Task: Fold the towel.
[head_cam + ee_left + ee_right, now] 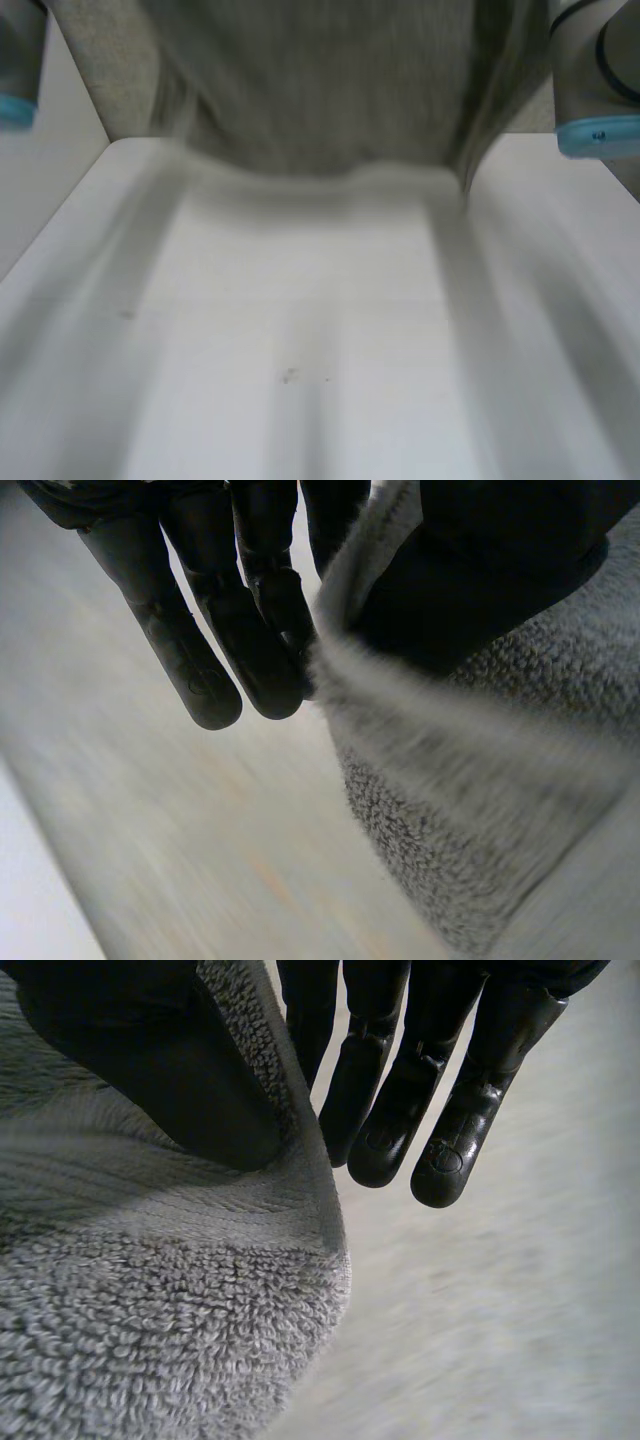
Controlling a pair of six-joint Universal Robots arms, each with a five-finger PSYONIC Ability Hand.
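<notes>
Both grip: left hand (250,630) and right hand (400,1090) each pinch a towel (320,90) edge between thumb and fingers. Towel hangs held up over the table (300,340). No fold visible, so I'd say all folding is left.

This looks like a robotics lab or test station rather than a home. The work surface is a plain white table (300,330) with a few faint marks, seen from a camera mounted between two machine arms. The left arm (18,60) and right arm (595,80) are grey with light-blue caps. Wrist cameras show a black left robot hand (190,660) and right robot hand (400,1130), each pinching an edge of a grey terry towel (330,80) between thumb and fingers. Past the table's far edge lies a speckled grey floor (110,70), like office carpet. The rest of the room is too blurred to tell.
</notes>
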